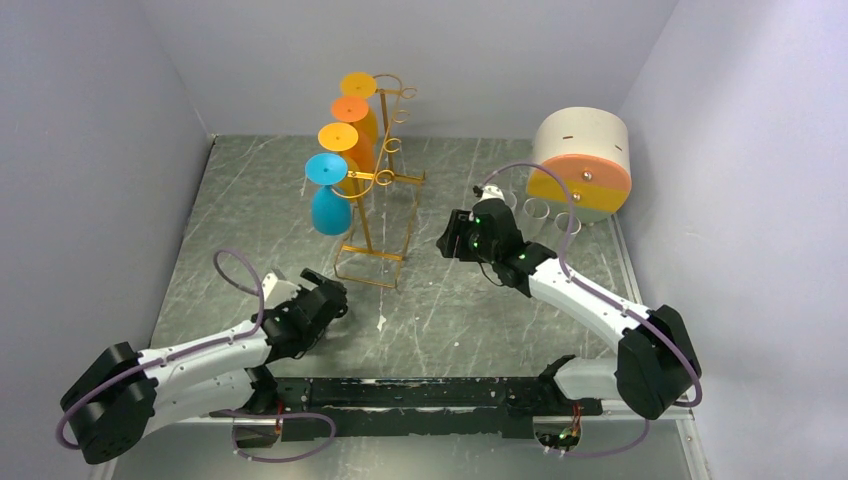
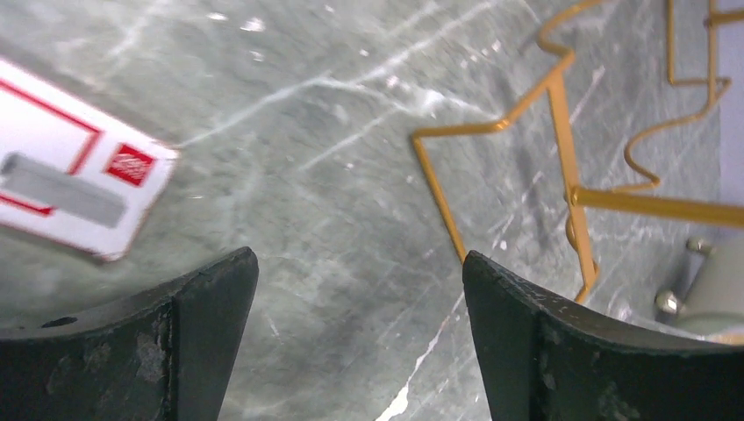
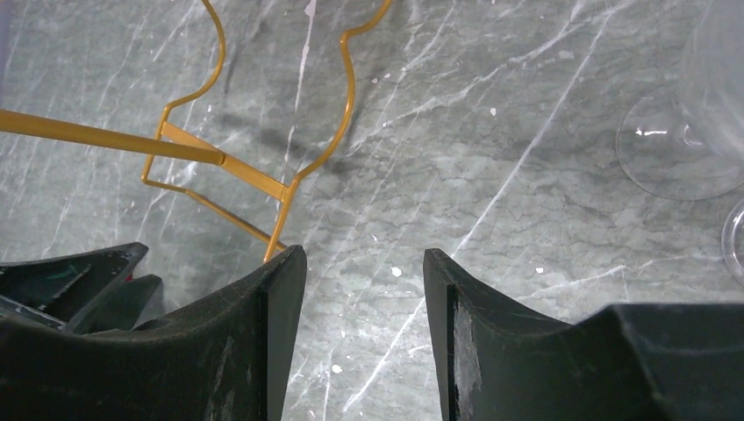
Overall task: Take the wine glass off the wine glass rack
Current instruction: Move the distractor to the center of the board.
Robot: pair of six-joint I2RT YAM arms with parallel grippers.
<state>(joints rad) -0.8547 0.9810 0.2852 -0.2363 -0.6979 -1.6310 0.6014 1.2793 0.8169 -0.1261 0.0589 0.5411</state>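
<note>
Your left gripper [image 2: 360, 263] gapes wide, your right gripper [image 3: 364, 256] narrower, both empty. The blue wine glass [image 1: 329, 200] hangs on the rack [image 1: 384, 179].

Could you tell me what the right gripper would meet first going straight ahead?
Probably the tabletop, just short of the wine glass rack base wire; depth is unclear.
</note>
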